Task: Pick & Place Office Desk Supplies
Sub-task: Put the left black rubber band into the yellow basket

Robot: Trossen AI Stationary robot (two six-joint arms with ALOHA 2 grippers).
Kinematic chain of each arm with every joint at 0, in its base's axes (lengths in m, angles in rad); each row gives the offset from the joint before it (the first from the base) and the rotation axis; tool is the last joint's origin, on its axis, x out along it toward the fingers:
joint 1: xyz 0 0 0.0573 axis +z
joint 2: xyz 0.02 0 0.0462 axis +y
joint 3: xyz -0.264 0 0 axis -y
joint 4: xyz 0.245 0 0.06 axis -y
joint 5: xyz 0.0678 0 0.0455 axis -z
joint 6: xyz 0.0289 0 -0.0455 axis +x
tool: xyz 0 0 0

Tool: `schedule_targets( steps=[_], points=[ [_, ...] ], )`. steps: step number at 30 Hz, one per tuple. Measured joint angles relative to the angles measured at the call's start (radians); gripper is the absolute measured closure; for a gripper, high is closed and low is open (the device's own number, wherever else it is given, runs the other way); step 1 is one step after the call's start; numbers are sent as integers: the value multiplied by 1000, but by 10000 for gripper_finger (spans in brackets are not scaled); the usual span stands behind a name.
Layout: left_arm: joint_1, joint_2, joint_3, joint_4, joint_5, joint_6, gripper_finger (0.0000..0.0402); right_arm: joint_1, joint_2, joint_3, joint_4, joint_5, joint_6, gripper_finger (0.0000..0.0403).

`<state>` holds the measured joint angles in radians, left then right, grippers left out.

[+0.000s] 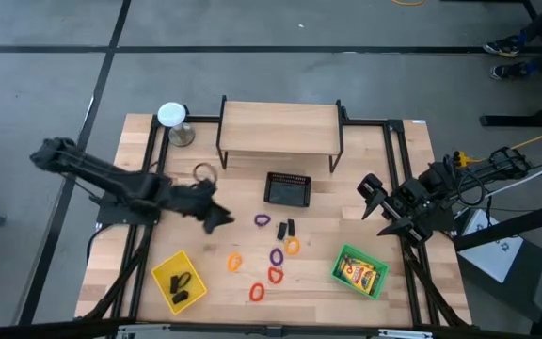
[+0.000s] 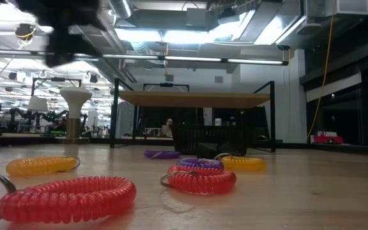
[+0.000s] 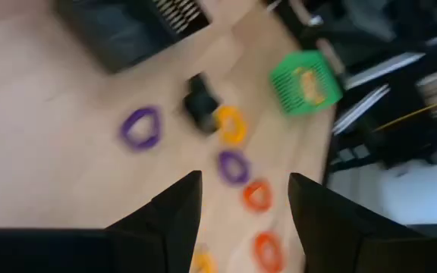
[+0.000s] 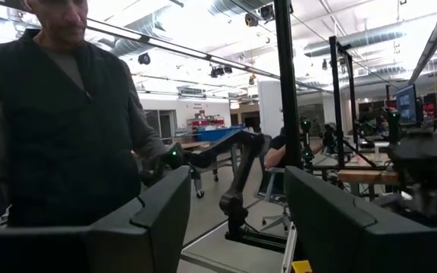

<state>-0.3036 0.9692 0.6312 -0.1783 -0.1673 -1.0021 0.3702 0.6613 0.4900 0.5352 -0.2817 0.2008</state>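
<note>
Several coiled rings lie loose on the table's middle: purple (image 1: 262,220), yellow-orange (image 1: 293,246), purple (image 1: 277,255), orange (image 1: 234,263), red (image 1: 275,275). Small black clips (image 1: 285,228) lie among them. My left gripper (image 1: 216,217) hovers just left of the rings. It is open with nothing between its fingers, and in its wrist view (image 3: 241,205) it looks down on the rings (image 3: 234,165) and a clip (image 3: 199,106). My right gripper (image 1: 374,198) waits raised at the table's right. It is open (image 4: 237,212) and points out into the room.
A yellow tray (image 1: 163,268) at the near left holds black clips. A green tray (image 1: 339,259) at the near right holds a yellow pack (image 1: 360,274). Behind the rings are a black mesh basket (image 1: 288,188) and a wooden shelf (image 1: 280,127). A white-topped round object (image 1: 171,115) stands far left. A person (image 4: 59,114) stands beyond the table.
</note>
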Motion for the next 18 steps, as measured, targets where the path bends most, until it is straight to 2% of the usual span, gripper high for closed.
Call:
schedule_targets(
  steps=[2, 5, 10, 15, 18],
  points=[
    [70, 70, 0, 127, 95, 3, 210, 0, 0, 0, -1, 0, 0, 189],
    [139, 188, 0, 288, 178, 3, 210, 0, 0, 0, -6, -9, 0, 189],
    [199, 398, 0, 460, 299, -21, 210, 0, 0, 0, -7, -49, 18, 189],
    [216, 572, 0, 698, 354, -76, 210, 0, 0, 0, -9, -52, 23, 188],
    [222, 653, 35, 748, 382, -92, 210, 0, 0, 0, -15, -52, 23, 188]
  ],
)
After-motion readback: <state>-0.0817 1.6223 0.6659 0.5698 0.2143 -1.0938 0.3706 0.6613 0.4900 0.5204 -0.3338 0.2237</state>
